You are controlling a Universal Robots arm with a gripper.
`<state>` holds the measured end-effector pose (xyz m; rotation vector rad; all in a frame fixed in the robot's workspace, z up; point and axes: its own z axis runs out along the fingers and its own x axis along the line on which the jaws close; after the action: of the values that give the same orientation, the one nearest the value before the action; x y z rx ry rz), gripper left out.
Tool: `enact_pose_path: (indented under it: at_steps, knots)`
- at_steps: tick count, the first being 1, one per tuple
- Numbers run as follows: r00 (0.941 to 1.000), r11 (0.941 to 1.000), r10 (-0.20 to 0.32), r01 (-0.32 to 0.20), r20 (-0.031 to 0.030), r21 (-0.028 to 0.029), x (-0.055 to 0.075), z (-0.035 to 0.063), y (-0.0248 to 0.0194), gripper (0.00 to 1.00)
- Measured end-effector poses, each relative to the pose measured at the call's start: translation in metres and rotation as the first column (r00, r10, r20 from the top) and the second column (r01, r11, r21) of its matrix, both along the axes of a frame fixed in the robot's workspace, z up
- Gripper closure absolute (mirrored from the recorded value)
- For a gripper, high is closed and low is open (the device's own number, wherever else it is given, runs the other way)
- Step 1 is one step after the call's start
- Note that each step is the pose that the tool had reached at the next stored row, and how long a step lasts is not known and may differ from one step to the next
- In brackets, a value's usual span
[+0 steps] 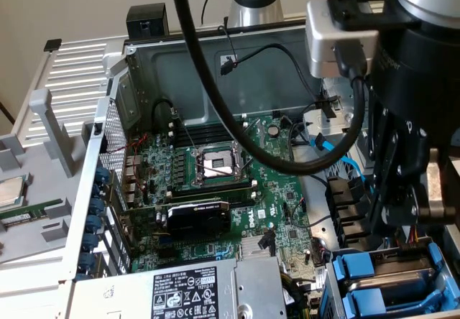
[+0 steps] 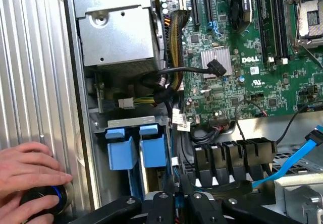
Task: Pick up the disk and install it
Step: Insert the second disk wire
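Black gripper (image 1: 402, 222) linkage closest to the lens, hanging directly over the bay (image 2: 132, 120). Jaws drawn close together in the wrist view, with a thin blue sliver between them; cannot tell whether anything is gripped.

Disk (image 1: 374, 269) seated in the bay under the gripper, shown by its blue carrier (image 2: 154, 151) and a strip of grey metal. 2 blue carriers side by side there, tabs upward; most of the metal bodies hidden.

Just beside the bay, a row of 4 black connectors (image 2: 232, 156) and a blue cable (image 2: 292, 158) running off past them. Also beside the bay, on the exterior view's left, a silver supply box (image 1: 180, 294) with a black label and a bundle of wires leaving it toward the bay.

Beyond the bay, a green board (image 1: 287, 197) with an open CPU socket (image 1: 219, 164) and a black card (image 1: 198, 215).

Outside the case wall next to the bay, a hand (image 2: 30, 176) resting on a black knob (image 2: 38, 204) with a blue ring.

Well away from the bay, a small silver chip (image 1: 8, 190) lying in a grey tray.
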<state>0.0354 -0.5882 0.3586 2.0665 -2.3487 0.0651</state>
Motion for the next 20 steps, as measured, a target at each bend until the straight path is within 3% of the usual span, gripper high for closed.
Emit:
enact_pose_path:
  at_steps: [10,20]
  knots:
    - [0.9964,0.9964,0.084,-0.084,0.0007,0.0001,-0.0006,-0.0025,-0.0017,0.84]
    - [0.9961,0.9961,0.088,-0.088,0.0009,0.0012,0.0011,-0.0025,-0.0023,0.84]
